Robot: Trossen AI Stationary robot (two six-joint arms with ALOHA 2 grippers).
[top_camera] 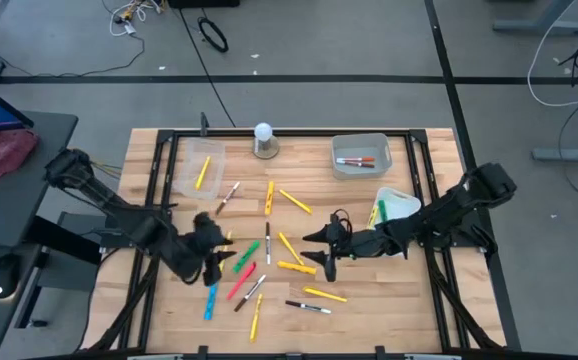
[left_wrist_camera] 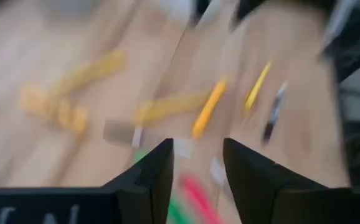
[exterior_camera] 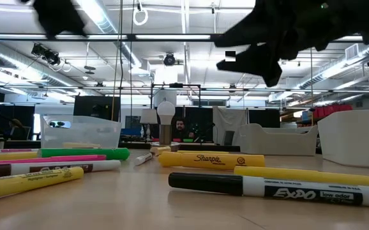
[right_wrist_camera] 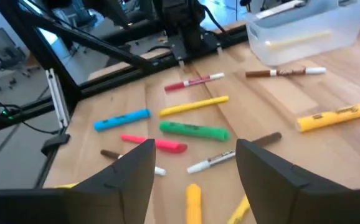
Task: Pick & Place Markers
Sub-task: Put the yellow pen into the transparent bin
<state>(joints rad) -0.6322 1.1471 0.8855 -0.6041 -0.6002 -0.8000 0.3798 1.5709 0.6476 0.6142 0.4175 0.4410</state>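
Several markers lie flat and scattered on the wooden table (top_camera: 369, 300): yellow ones (top_camera: 294, 201), a green one (top_camera: 247, 252), a red one (top_camera: 241, 285), a blue one (top_camera: 211, 300) and a dark one with a white barrel (top_camera: 309, 307). My left gripper (top_camera: 215, 262) hovers open above the left part of the scatter; its wrist view is blurred and shows nothing between the fingers (left_wrist_camera: 197, 144). My right gripper (top_camera: 321, 256) is open above the right part and points toward the green marker (right_wrist_camera: 194, 130) and a pink marker (right_wrist_camera: 154, 144).
At the back left stands a clear bin (top_camera: 197, 170) holding one yellow marker. A grey bin (top_camera: 361, 156) with markers is at the back right, with a white bin (top_camera: 394, 205) nearer. A white round-topped knob (top_camera: 263, 140) stands at the far edge. Black frame rails (top_camera: 154, 200) run along the table's sides.
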